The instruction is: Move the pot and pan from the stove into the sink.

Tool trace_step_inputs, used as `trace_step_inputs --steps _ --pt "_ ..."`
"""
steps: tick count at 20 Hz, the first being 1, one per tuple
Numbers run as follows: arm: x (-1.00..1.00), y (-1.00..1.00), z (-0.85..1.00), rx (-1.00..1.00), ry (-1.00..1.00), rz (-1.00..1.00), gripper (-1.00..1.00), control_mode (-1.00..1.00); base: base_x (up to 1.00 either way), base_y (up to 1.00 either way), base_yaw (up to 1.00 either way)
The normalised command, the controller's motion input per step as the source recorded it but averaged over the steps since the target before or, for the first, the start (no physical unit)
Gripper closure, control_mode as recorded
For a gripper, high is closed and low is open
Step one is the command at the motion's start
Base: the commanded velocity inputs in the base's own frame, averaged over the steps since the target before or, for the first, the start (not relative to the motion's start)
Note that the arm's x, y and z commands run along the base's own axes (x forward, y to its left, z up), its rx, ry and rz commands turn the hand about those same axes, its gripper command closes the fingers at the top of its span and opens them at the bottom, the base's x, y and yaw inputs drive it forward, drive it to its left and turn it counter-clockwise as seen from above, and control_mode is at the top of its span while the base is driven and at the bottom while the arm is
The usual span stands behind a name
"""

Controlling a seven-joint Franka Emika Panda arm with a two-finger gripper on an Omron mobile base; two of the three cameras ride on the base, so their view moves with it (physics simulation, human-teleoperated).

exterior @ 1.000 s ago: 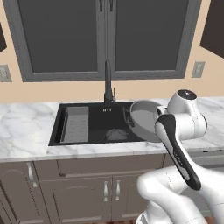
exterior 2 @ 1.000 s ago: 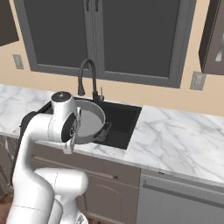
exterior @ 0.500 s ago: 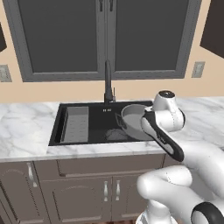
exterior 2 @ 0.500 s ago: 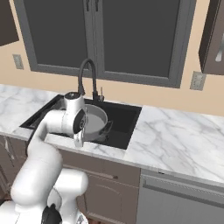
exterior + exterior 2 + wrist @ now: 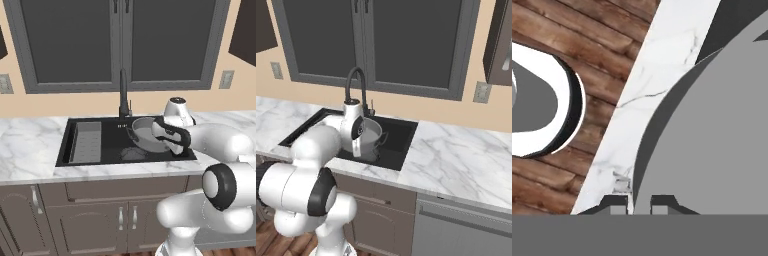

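The round grey metal pot (image 5: 148, 134) with straight sides and a small loop handle on its rim is over the right half of the black rectangular recessed sink (image 5: 107, 148), slightly tilted. Whether its bottom touches the basin floor I cannot tell. The gripper (image 5: 639, 202) is clenched on the pot's rim at the near right side — in the hand view the two small dark fingertips (image 5: 615, 202) stand close together at the edge of the smooth grey wall, with a small gap between them.

Inside the sink, on the left, lies a grey ribbed rack insert (image 5: 88, 142), and a round drain (image 5: 131, 153) is seen on the basin floor just left of the pot. Behind the basin rises a tall dark faucet (image 5: 123, 95); in the right base view its neck is curved like a hook (image 5: 356, 85).

Around the sink is a white marble counter (image 5: 456, 160) with grey veins. The hand view shows also a wooden plank floor (image 5: 572, 60) beyond the counter edge — brown, with a rough grain.
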Motion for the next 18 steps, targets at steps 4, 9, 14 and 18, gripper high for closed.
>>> trace_step_inputs --steps 4,9,14,18 --pt "0.43 -0.06 -0.19 0.0 0.06 0.07 1.0 -1.0 0.0 0.0 0.0" --pt "0.06 0.0 -0.01 0.0 0.0 0.0 1.0 -1.0 0.0 0.0 0.0" --pt "0.54 -0.04 -0.11 0.0 0.02 0.0 1.0 -1.0 0.0 0.0 0.0" --pt "0.49 -0.06 -0.31 0.0 0.05 0.03 1.0 -1.0 0.0 0.0 0.0"
